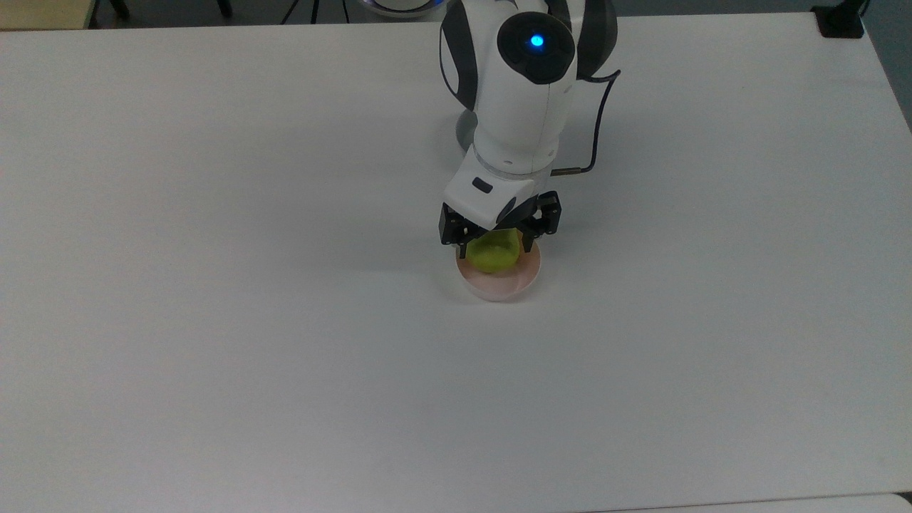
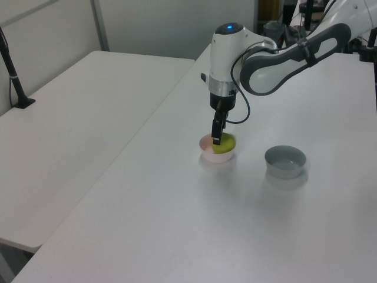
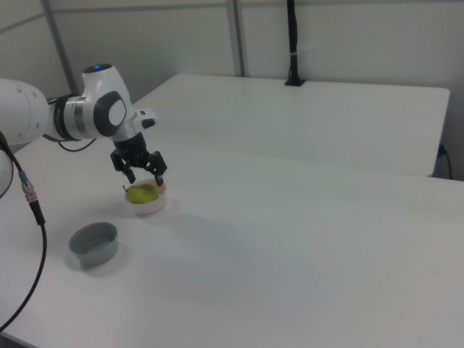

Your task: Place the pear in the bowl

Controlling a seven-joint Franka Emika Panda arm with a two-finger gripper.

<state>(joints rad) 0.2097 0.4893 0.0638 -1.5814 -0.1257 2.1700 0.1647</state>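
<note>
The yellow-green pear (image 1: 491, 255) lies inside the pale pink bowl (image 1: 500, 290) near the table's middle. My gripper (image 1: 496, 246) hangs just above the bowl, open, with its black fingers spread on either side of the pear's top and apart from it. In the right view the pear (image 3: 143, 193) rests in the bowl (image 3: 151, 209) with a little air under the gripper (image 3: 145, 176). In the left view the gripper (image 2: 217, 139) points straight down over the pear (image 2: 225, 145) and the bowl (image 2: 214, 157).
A grey straight-sided bowl (image 2: 285, 161) stands on the table a short way to the left view's right of the pink bowl; it is also in the right view (image 3: 94, 243). A black cable (image 1: 602, 107) loops off the wrist.
</note>
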